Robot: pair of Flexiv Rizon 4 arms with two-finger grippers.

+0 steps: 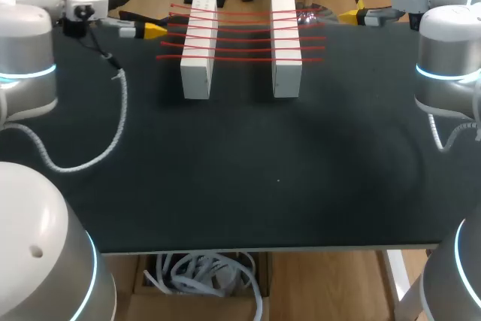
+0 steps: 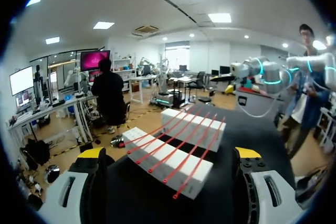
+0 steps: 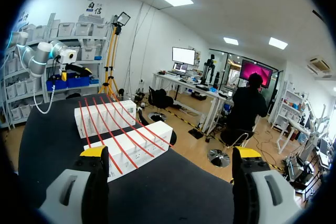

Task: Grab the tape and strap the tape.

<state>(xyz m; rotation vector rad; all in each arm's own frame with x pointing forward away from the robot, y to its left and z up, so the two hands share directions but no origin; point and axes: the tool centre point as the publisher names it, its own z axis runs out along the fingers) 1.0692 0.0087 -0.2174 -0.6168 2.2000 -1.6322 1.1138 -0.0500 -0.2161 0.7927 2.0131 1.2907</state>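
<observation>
Nearest in the head view, at the bottom corners: grey housings of left arm [image 1: 45, 261] and right arm [image 1: 458, 283], blue light rings aglow. Beyond them, black table [image 1: 240, 201]. Toward its far edge, two white blocks [image 1: 199, 50], side by side with a gap between, bridged by thin red tapes [image 1: 244, 35], seemingly six, laid straight across both tops. Near the tapes' left ends but not touching, left gripper [image 1: 152, 30]; near their right ends and likewise apart, right gripper [image 1: 352, 15].

Left wrist view: yellow-tipped fingers spread wide with nothing between them. Blocks and tapes ahead, well clear.

Right wrist view: fingers also parted and empty. Both blocks ahead, tapes across them.

Progress, as a judgement: barely begun. No tape grasped yet; grabbing and strapping both left to do.

Counted: two arms, two grippers, two blocks, about six tapes.
</observation>
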